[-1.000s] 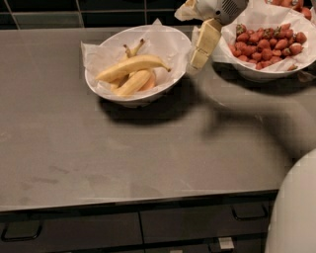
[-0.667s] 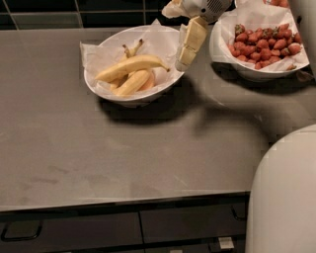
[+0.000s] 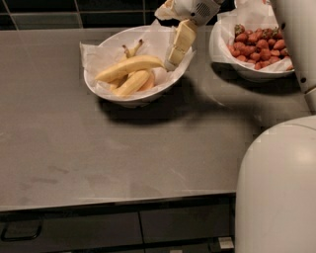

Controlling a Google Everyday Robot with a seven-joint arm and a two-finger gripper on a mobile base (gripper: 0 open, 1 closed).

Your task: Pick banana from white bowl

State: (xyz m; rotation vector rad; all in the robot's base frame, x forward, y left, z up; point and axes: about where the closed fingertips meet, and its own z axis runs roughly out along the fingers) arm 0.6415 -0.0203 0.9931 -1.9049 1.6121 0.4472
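The white bowl, lined with crinkled white paper, stands at the back middle of the grey counter. The long curved yellow banana lies on top in it, across two shorter bananas. My gripper hangs over the bowl's right rim, just right of the banana's right end. It is open and empty. One cream finger points down at the rim, and the other sticks out to the upper left. It does not touch the banana.
A paper-lined bowl of red strawberries stands at the back right, close to my arm. My white body fills the lower right. The counter's front edge has dark drawers under it.
My gripper has moved left from between the two bowls to over the white bowl's right rim. The bananas have not moved.
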